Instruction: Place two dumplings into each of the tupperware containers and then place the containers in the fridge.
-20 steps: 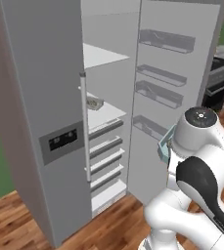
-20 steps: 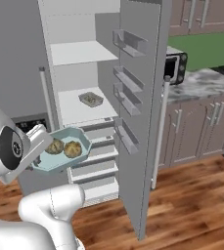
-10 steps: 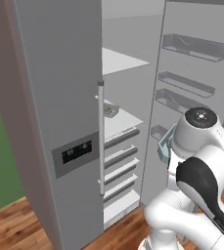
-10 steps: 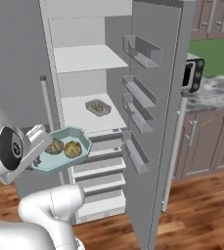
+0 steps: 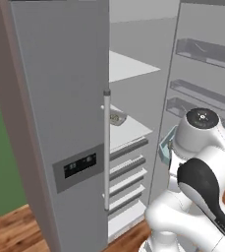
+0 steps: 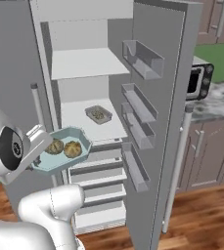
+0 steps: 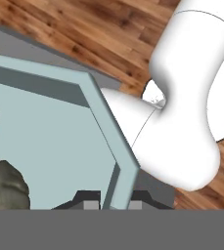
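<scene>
My gripper (image 7: 115, 201) is shut on the rim of the pale blue-green tupperware container (image 6: 60, 150), holding it level in front of the open fridge (image 6: 89, 63). Two dumplings (image 6: 73, 149) lie side by side in it, and they also show at the left of the hand view (image 7: 3, 188). The grey tupperware container (image 6: 98, 114) stands on the fridge's middle white shelf with dumplings inside; the left base view shows it behind the bar handle (image 5: 116, 118). A teal edge of the held container (image 5: 163, 150) peeks out beside my arm.
The fridge's left door (image 5: 60, 98) with its dark display panel (image 5: 81, 166) is closed; the right door (image 6: 155, 122) stands open, carrying several bins. White drawers (image 6: 96, 171) fill the lower fridge. A microwave (image 6: 200, 80) sits on the counter to the right. Wood floor lies below.
Both base views have shifted and the fridge looms larger and more central, so the base has moved. The blue-green container stays in my grip in the same spot beside the arm.
</scene>
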Tool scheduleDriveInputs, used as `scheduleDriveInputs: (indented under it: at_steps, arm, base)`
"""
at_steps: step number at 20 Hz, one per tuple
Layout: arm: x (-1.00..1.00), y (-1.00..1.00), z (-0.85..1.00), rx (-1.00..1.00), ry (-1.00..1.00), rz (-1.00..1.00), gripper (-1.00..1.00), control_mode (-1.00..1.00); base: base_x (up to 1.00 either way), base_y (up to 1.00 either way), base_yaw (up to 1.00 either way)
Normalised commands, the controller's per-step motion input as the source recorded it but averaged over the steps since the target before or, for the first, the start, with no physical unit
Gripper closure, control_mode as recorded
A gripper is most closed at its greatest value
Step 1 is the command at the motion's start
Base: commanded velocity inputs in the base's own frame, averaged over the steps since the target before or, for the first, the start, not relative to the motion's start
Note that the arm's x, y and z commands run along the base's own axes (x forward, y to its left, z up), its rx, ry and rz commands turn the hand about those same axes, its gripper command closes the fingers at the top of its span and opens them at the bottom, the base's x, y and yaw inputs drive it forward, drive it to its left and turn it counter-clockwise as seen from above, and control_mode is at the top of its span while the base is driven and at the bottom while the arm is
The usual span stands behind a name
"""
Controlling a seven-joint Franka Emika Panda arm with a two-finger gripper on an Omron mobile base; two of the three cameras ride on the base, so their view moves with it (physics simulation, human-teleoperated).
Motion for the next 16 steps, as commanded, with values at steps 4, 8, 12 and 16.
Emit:
scheduleDriveInputs:
  at_steps: [4,8,12,16]
  arm:
    - [0.0,0.0,0.0,0.0,0.0,0.0,1.0,1.0]
    - [0.0,0.0,0.0,0.0,0.0,0.0,1.0,1.0]
    - [0.0,0.0,0.0,0.0,0.0,0.0,1.0,1.0]
    - [0.0,0.0,0.0,0.0,0.0,0.0,1.0,1.0]
  base:
    - [0.54,-0.14,0.12]
    - [0.49,-0.18,0.09]
    - [0.49,-0.11,0.04]
    - [0.5,-0.02,0.02]
